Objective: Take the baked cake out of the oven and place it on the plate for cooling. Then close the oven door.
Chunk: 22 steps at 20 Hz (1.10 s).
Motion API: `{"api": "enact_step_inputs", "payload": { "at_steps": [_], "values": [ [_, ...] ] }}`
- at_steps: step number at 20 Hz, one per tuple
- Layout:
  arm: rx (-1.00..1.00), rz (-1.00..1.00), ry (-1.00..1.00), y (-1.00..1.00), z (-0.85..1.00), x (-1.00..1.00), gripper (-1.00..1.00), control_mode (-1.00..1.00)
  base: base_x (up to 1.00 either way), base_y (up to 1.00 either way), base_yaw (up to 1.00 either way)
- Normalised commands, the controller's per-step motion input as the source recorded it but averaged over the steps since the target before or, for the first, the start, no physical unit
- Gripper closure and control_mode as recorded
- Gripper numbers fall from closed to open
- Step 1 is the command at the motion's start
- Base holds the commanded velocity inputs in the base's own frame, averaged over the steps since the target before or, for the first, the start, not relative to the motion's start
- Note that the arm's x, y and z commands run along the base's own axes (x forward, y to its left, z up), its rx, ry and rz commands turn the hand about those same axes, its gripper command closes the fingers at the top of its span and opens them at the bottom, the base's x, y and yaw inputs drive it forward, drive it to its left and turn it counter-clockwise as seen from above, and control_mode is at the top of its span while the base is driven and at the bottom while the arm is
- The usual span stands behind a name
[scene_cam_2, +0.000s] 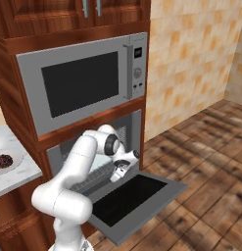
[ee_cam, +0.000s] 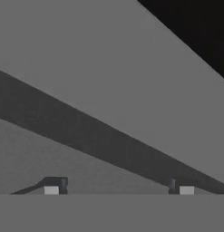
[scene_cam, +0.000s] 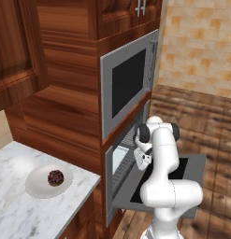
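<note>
Dark brown with reddish specks, the baked cake [scene_cam: 55,177] sits near the centre of the plate [scene_cam: 36,186] (white, round), on the marble counter [scene_cam: 14,212] near its right edge. Round, it has no long axis. The gripper [ee_cam: 119,190], jaws apart and empty, hangs well right, over the lowered oven door [scene_cam: 194,168].

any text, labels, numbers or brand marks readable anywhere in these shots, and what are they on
No text can be read anywhere.
Microwave control panel: a small dark display with pale marks and rows of tiny buttons below, all too small and blurred to read.
Oven door, plate, cabinets and tiled wall: no lettering or signs seen.
</note>
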Motion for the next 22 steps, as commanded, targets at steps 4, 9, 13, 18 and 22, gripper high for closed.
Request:
{"api": "enact_step_inputs", "payload": {
  "at_steps": [4, 9, 13, 18, 22],
  "values": [
    [0.03, 0.0, -0.39, 0.14, -0.12, -0.09, -1.0, -1.0, 0.0, 0.0, 0.0],
    [0.01, -0.01, -0.3, 0.07, 0.44, -0.17, -1.0, -1.0, 0.0, 0.0, 0.0],
    [0.0, 0.0, -0.05, -0.23, 1.0, -0.66, -1.0, -1.0, 0.0, 0.0, 0.0],
    [-0.01, 0.02, -0.01, -0.67, 1.0, -0.95, -1.0, -1.0, 0.0, 0.0, 0.0],
    [-0.03, 0.08, -0.18, -0.95, 1.0, -0.72, -1.0, -1.0, 0.0, 0.0, 0.0]
  ]
}}
